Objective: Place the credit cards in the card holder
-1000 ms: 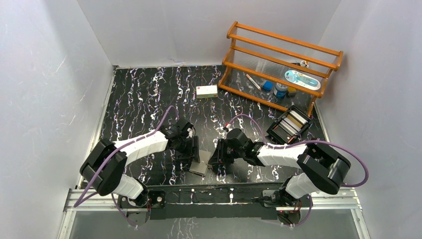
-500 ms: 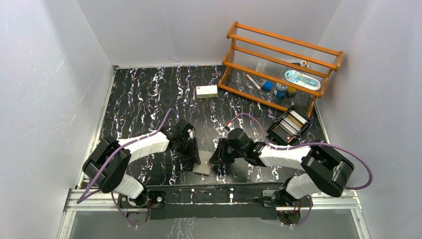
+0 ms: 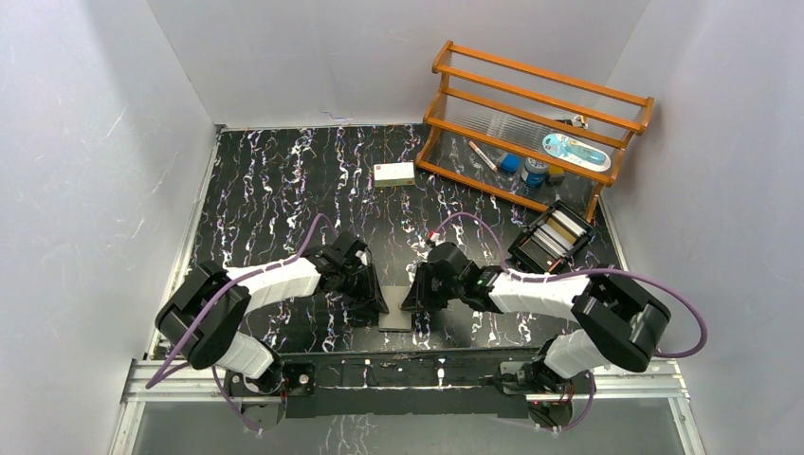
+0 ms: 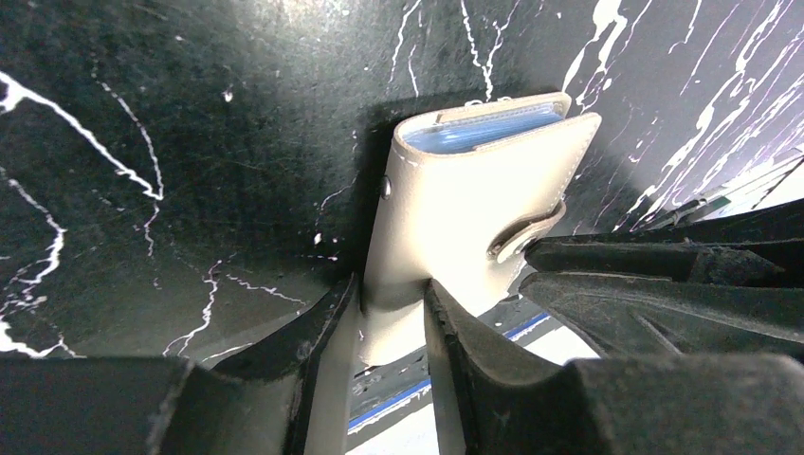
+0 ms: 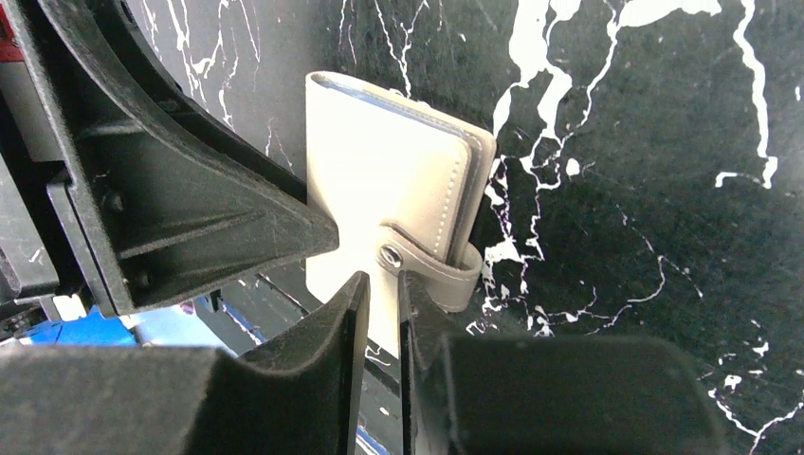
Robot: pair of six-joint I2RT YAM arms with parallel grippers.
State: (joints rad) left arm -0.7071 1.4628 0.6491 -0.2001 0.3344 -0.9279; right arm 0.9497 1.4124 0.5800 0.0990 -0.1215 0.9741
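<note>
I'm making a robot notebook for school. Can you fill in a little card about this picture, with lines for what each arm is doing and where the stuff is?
card holder: folded shut, blue lining showing at one edge
snap tab: looks fastened
left gripper: clamped on the card holder's lower edge
right gripper: fingers close together at the snap tab; grip unclear
credit cards: seemingly the pale and tan pieces in the black tray, to the right
behind: white box, wooden rack

The card holder point(image 4: 474, 199) is showing smooth matt leather-like skin plus a shiny metal snap point(image 5: 390, 254), table point(image 3: 275, 180) is looking semi-gloss black marbled, rack point(image 3: 545, 74) is gleaming varnished wood.
</note>
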